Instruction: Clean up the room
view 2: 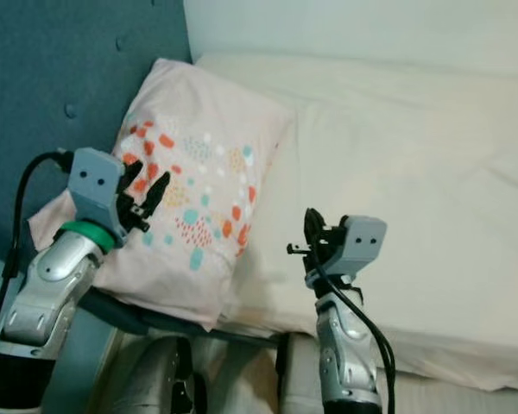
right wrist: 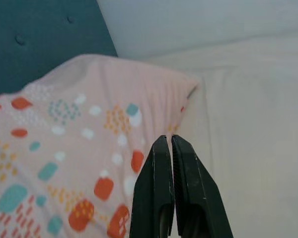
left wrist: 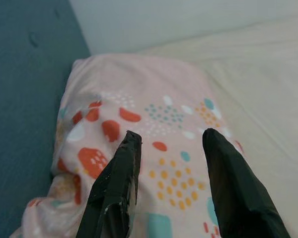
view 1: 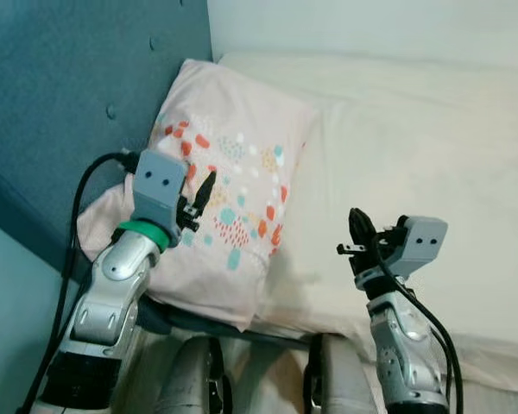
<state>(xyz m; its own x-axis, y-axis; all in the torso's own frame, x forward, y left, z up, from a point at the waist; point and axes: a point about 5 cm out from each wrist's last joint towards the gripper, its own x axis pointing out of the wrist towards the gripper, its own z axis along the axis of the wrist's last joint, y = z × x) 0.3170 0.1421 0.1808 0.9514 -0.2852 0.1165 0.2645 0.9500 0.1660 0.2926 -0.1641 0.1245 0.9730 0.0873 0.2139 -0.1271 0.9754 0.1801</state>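
While pillow [view 1: 233,185] lies at bed [view 1: 414,138] head beside headboard [view 1: 60,103], left gripper [view 1: 196,205] hovers over it, fingers spread; right gripper [view 1: 360,229] pinched closed, empty. Step: tidying pillow, likely. Next: lower, pinch fabric.

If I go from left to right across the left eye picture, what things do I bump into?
Teal padded headboard → left gripper → pink pillow with coloured spots → right gripper → cream bed sheet.
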